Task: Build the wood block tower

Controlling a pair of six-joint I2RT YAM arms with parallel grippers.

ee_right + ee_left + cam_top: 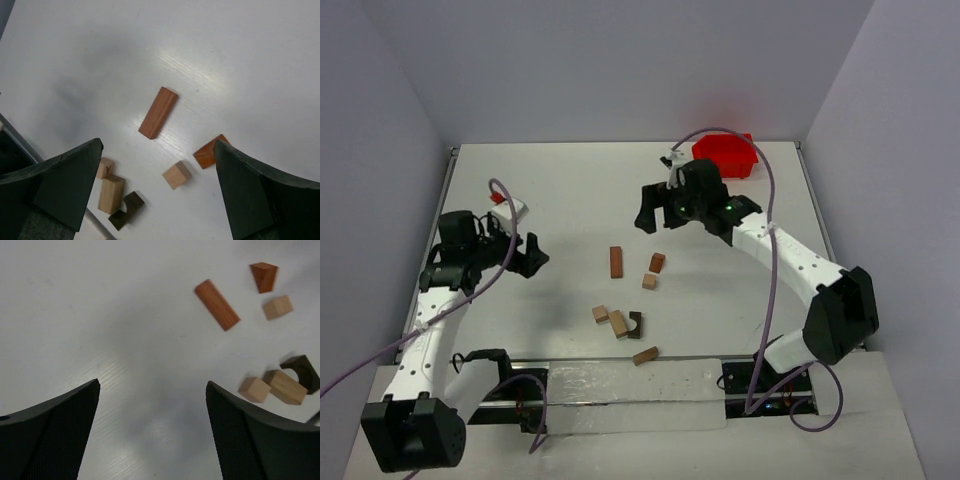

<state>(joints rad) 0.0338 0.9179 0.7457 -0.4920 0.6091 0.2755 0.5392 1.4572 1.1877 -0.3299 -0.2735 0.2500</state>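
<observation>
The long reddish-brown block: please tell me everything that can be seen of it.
The long reddish-brown block is a plain rectangular bar that looks like smooth wood, darker than the pale cube. It lies flat on a long face on the white table, not stacked. Nothing touches it; it lies apart from the other blocks. In the top view its long side points roughly away from the arms, and it lies left of the small reddish block.

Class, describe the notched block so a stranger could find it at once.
On the white table, find the blocks scattered between the arms. In the cluster nearer their bases, the notched block lies beside a pale bar. It alone is near-black, with an arch cut out.
</observation>
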